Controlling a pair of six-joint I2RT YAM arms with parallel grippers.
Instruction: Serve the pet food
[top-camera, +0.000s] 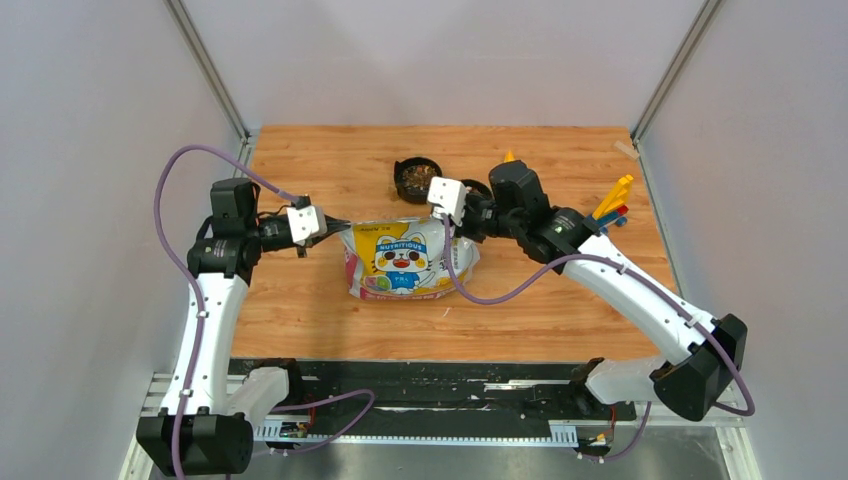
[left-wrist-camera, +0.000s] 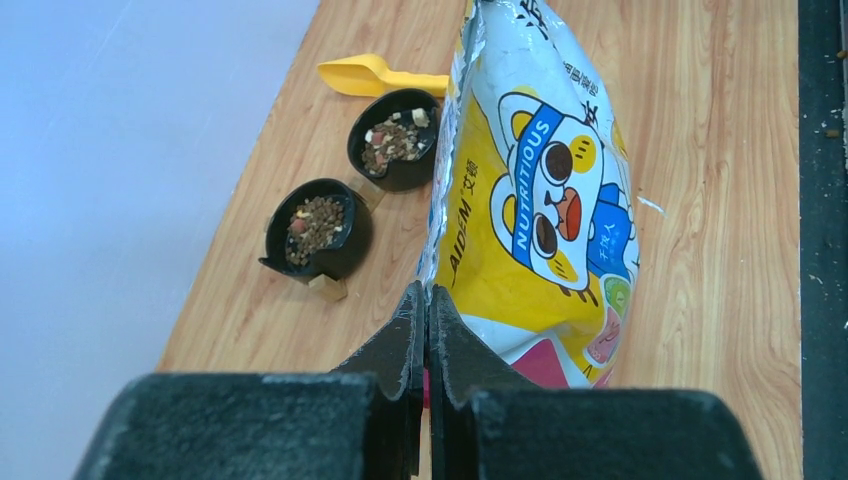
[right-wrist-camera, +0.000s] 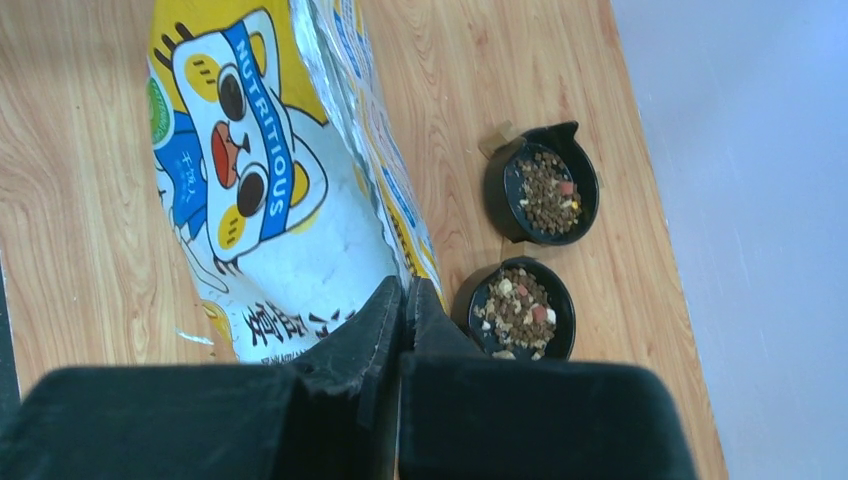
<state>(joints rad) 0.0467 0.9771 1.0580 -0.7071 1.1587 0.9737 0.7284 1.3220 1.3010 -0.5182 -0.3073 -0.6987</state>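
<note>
The cartoon-printed bag (top-camera: 405, 262) stands in the middle of the table, held at both top corners. My left gripper (top-camera: 340, 226) is shut on its left corner, seen close in the left wrist view (left-wrist-camera: 427, 295). My right gripper (top-camera: 452, 230) is shut on its right corner, seen close in the right wrist view (right-wrist-camera: 404, 290). The pet food (top-camera: 417, 177) lies as brown kibble in two black bowls behind the bag. One bowl (left-wrist-camera: 318, 228) holds mostly brown kibble (right-wrist-camera: 548, 192). The other bowl (left-wrist-camera: 395, 140) holds kibble with white and pink bits (right-wrist-camera: 518, 308).
A yellow scoop (left-wrist-camera: 375, 75) lies beyond the bowls toward the right, and only its tip (top-camera: 510, 155) shows past the right arm from above. A few yellow, red and blue tools (top-camera: 612, 205) lie at the table's right edge. Grey walls close three sides.
</note>
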